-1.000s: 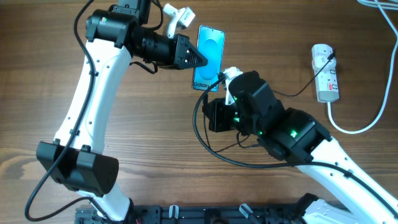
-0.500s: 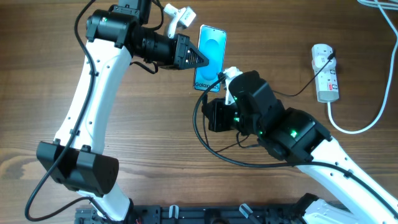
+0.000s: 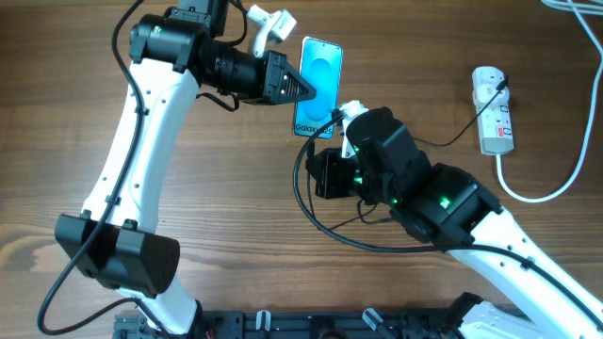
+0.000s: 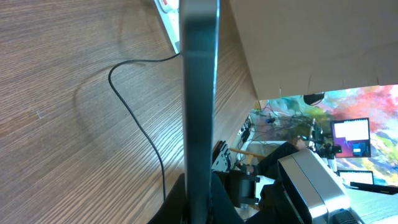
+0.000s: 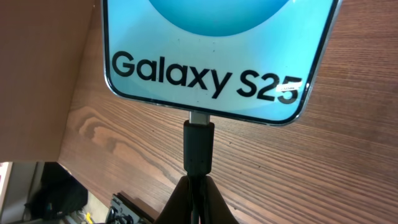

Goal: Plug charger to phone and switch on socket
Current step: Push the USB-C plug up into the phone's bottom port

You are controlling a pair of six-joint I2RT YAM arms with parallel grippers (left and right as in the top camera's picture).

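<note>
The phone, cyan screen with "Galaxy S25" text, is held above the table by my left gripper, shut on its left edge. In the left wrist view the phone shows edge-on between the jaws. My right gripper is shut on the charger's dark cable just behind its connector, whose tip sits in the port at the phone's bottom edge. The charger cable runs to a dark plug in the white socket at the right.
The socket's thick white cord loops along the table's right edge. The black cable loops under my right arm. Beyond the table, the left wrist view shows a cluttered room with monitors.
The phone and left gripper shifted very slightly right between the oldest frame and now; otherwise nothing visibly moved.
</note>
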